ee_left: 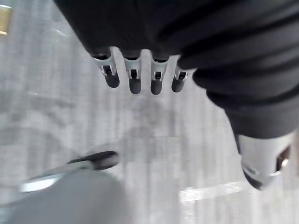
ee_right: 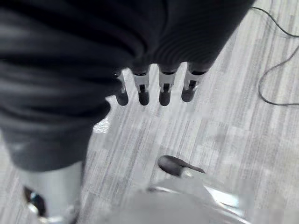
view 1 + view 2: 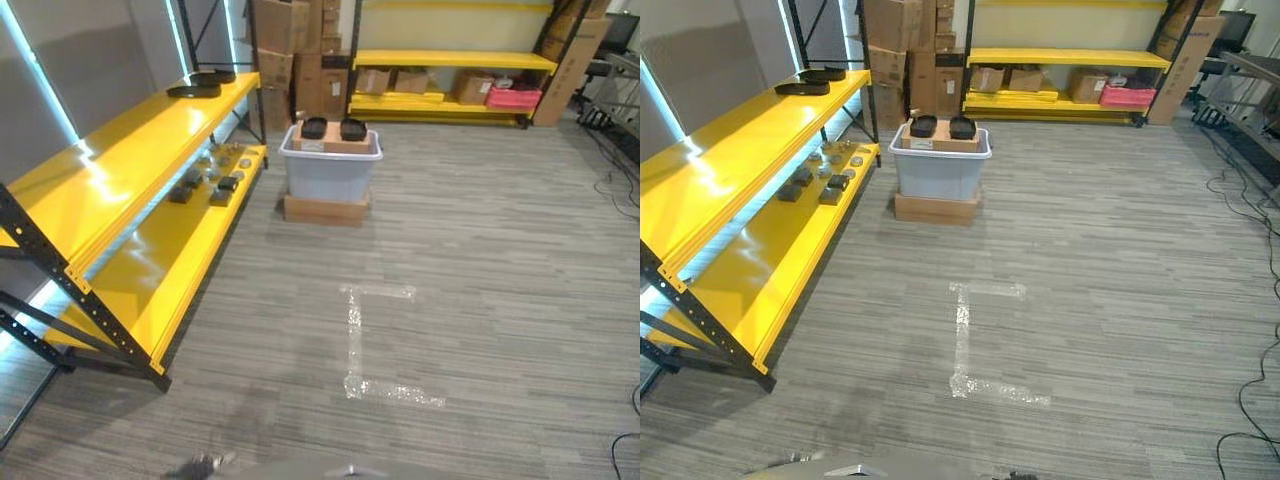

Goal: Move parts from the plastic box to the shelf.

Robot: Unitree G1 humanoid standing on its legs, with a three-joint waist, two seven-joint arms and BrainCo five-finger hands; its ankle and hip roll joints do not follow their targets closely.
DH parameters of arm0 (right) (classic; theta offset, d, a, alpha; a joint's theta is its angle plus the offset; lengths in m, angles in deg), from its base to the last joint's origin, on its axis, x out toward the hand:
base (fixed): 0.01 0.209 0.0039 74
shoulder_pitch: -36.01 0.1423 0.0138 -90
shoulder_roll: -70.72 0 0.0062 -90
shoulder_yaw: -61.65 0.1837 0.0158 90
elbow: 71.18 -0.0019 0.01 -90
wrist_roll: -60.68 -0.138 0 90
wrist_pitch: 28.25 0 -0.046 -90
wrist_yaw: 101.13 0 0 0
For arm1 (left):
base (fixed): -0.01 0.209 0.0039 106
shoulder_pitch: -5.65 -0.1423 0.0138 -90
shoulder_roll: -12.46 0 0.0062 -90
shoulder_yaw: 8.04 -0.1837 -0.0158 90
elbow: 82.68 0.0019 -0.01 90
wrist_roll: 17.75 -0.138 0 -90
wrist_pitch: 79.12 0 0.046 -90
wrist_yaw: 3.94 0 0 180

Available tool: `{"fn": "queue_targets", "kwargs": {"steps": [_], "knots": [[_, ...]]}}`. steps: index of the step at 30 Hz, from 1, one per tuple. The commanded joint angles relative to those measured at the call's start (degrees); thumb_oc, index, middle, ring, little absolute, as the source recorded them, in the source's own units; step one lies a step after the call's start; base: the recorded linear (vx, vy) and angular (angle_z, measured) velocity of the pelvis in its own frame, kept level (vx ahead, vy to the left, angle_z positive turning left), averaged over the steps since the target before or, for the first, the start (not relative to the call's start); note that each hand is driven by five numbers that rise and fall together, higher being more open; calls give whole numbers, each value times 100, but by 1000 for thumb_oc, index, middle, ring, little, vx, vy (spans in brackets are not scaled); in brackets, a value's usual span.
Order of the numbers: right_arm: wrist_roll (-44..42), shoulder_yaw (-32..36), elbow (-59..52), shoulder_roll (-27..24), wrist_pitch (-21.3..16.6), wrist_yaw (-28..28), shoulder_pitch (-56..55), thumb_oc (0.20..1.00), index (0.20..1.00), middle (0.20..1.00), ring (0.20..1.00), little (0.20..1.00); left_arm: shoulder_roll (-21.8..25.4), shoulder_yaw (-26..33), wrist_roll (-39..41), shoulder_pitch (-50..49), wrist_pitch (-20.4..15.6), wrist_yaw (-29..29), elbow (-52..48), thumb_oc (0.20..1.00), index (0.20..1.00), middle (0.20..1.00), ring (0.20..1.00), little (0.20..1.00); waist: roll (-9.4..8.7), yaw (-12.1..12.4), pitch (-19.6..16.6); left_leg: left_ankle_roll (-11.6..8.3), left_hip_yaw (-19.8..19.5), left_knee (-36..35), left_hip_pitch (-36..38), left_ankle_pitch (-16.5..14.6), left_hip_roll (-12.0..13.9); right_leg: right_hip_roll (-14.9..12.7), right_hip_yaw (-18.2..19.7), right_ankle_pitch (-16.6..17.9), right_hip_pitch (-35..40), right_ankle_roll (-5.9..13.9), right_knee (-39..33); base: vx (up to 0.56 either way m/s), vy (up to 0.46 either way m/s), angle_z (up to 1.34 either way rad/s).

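The plastic box stands on the floor well ahead of the robot, raised on a flat cardboard base, just beside the far end of the yellow shelf that runs along the robot's left. Two dark parts lie side by side on a cardboard insert at the box's top edge, close together; their long axes cannot be read from here.

Shelf contents: two dark flat parts rest at the far end of the upper level. A cluster of small parts sits on the lower level, near its far end and close to the box.

Both hands are well apart from the box. The left hand hangs low at the robot's side over bare floor, fingers straight and relaxed, thumb apart, holding nothing. The right hand hangs the same way on the other side, fingers straight, holding nothing.

Governing relation: the box lies straight ahead and slightly left of centre. Judged from that offset, neither hand has a clear advantage in reach. No grasp appears possible from the present standing position; the next step is probably an approach on foot across the taped floor mark. The shelf flanks the box's left side, so the left hand would probably be the nearer one for placing.
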Motion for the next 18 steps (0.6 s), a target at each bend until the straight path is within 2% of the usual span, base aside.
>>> {"fn": "queue_targets", "kwargs": {"steps": [1,2,4,5,6,7,8,9,13,15,18], "knots": [[-492,-23,-644,-322,-631,-439,399,1000,1000,1000,1000,1000,192,118,552,637,-793,-443,-968,1000,1000,1000,1000,1000,-167,10,174,-302,-142,-33,294,-665,353,-563,335,-394,324,739,-46,-21,-27,-4],[-346,-4,-1359,-531,-727,-516,333,1000,1000,1000,1000,1000,360,181,668,508,-914,-484,-1808,1000,1000,1000,1000,1000,-172,14,191,-303,-139,-33,299,-673,359,-566,337,-399,332,742,-46,-11,-32,-3],[-57,141,-2307,-869,-865,-716,300,1000,1000,1000,1000,1000,618,324,651,366,-1108,-552,-2804,1000,1000,1000,1000,1000,-179,17,198,-303,-128,-33,301,-686,373,-567,339,-410,327,755,-46,8,-36,-2],[-22,284,-2795,-998,-940,-775,276,1000,1000,1000,1000,1000,738,404,558,346,-1169,-627,-3164,1000,1000,1000,1000,1000,-184,16,201,-300,-126,-33,309,-696,377,-563,339,-412,331,758,-46,16,-25,-5],[-17,293,-2822,-1001,-924,-773,254,1000,1000,1000,1000,1000,738,402,554,332,-1158,-629,-3182,1000,1000,1000,1000,1000,-183,22,204,-300,-124,-33,320,-700,378,-563,341,-414,341,758,-46,19,-31,-6],[-73,509,-3341,-1101,-1008,-837,177,1000,1000,1000,1000,1000,874,520,428,301,-1219,-715,-3601,1000,1000,1000,1000,1000,-190,23,199,-296,-119,-33,325,-714,379,-560,348,-417,343,760,-44,19,-58,-3],[-474,1140,-4698,-1084,-1335,-894,-85,1000,1000,1000,1000,1000,1021,789,334,230,-1362,-849,-4384,1000,1000,1000,1000,1000,-196,-5,212,-289,-99,-33,312,-685,382,-557,361,-396,304,758,-28,19,-58,0],[-472,1149,-4720,-1082,-1322,-892,-105,1000,1000,1000,1000,1000,1022,786,334,221,-1355,-848,-4395,1000,1000,1000,1000,1000,-197,0,211,-289,-98,-33,317,-686,382,-556,362,-397,307,758,-27,18,-57,-1],[-533,1791,-6298,-897,-1694,-868,-504,1000,1000,1000,1000,1000,1064,1048,274,-31,-1459,-801,-5276,1000,1000,1000,1000,1000,-183,-52,257,-283,-61,-33,338,-715,411,-534,399,-430,288,745,2,30,-42,-7],[-658,1866,-6789,-826,-1774,-746,-642,1000,1000,1000,1000,1000,1097,1085,259,-163,-1474,-684,-5665,1000,1000,1000,1000,1000,-185,-65,278,-280,-37,-33,354,-728,433,-519,423,-443,286,726,11,44,-76,-6],[-324,1968,-7387,-888,-1805,-677,-770,1000,1000,1000,1000,1000,1179,1076,179,-282,-1496,-500,-6044,1000,1000,1000,1000,1000,-188,-95,342,-293,4,-30,378,-750,482,-468,481,-478,258,695,45,39,-77,-10]]}}
